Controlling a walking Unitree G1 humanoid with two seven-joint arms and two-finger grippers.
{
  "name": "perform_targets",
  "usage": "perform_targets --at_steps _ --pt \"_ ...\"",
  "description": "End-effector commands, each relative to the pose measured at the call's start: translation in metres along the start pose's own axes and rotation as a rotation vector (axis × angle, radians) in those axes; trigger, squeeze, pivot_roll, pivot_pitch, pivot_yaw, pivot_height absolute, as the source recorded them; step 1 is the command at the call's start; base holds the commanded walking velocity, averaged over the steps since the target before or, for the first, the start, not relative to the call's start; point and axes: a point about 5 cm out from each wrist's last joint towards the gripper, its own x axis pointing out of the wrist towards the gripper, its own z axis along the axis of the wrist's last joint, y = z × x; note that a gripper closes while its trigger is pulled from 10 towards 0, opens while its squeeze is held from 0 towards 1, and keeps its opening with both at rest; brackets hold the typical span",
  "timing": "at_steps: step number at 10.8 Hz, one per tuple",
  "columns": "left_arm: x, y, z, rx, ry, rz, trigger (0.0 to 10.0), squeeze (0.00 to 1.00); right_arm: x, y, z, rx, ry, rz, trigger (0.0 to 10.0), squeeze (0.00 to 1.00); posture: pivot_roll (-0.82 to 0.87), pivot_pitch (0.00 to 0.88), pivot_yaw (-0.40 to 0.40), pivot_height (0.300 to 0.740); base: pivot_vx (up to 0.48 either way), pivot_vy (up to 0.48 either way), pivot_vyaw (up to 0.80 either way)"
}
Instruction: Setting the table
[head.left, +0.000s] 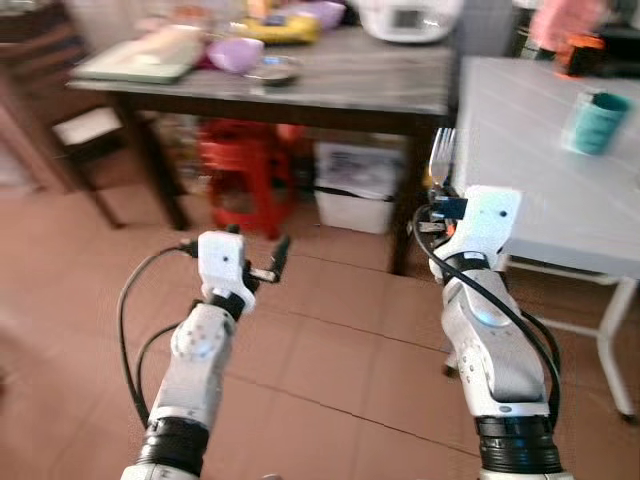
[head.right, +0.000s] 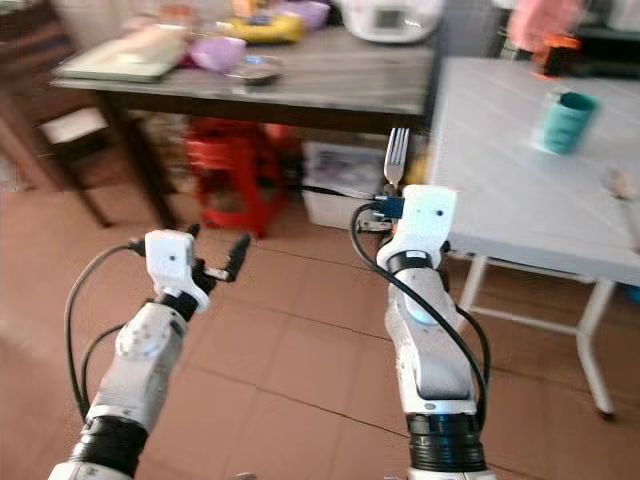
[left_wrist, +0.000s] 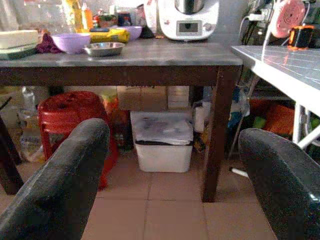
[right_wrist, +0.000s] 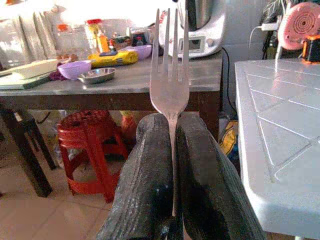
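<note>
Silver tines up, the fork (right_wrist: 170, 75) stands upright, pinched by its handle between the two black fingers (right_wrist: 145, 185) of the right gripper (right_wrist: 171, 150). That gripper is raised in the air just short of the near corner of the white tiled table (head.left: 540, 170), which runs off to the robot's right. On the white table, well back from the fork, stands a teal cup (head.left: 598, 122), and farther off an orange object (head.left: 583, 50) too blurred to name.

The left gripper (head.left: 272, 262) is held out over the terracotta tile floor (head.left: 330, 350) with its fingers (left_wrist: 65, 185) spread wide and nothing between them.

Ahead is a dark wooden table with a grey top (head.left: 350, 85). It carries a purple bowl (left_wrist: 70, 42), a shallow steel dish (left_wrist: 104, 48), a yellow packet (left_wrist: 107, 35) and a white kitchen appliance (left_wrist: 188, 19). Under this table sit a red plastic stool (head.left: 245, 170) and, beside it, a white lidded bin (left_wrist: 163, 142).
</note>
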Motion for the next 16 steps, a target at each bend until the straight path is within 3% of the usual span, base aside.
perform_targets --at_steps 1,6,16 --pt "0.0018 -0.0021 0.0053 0.013 -0.020 -0.011 10.0 0.00 0.0013 -0.0009 0.0037 -0.002 -0.019 -0.005 10.0 0.00 -0.08 0.076 0.096 0.740 0.000 0.000 0.00" --pt "0.0017 -0.0046 0.0080 0.011 -0.038 -0.063 10.0 0.00 0.0023 -0.0004 0.0026 -0.006 -0.018 -0.005 10.0 0.00 -0.08 0.074 0.097 0.740 0.000 0.000 0.00" --pt "0.0012 -0.0075 0.0093 0.000 -0.045 -0.104 10.0 0.00 0.0021 0.0007 -0.0005 -0.019 -0.016 0.003 10.0 0.00 -0.08 0.072 0.100 0.740 0.388 0.000 0.00"
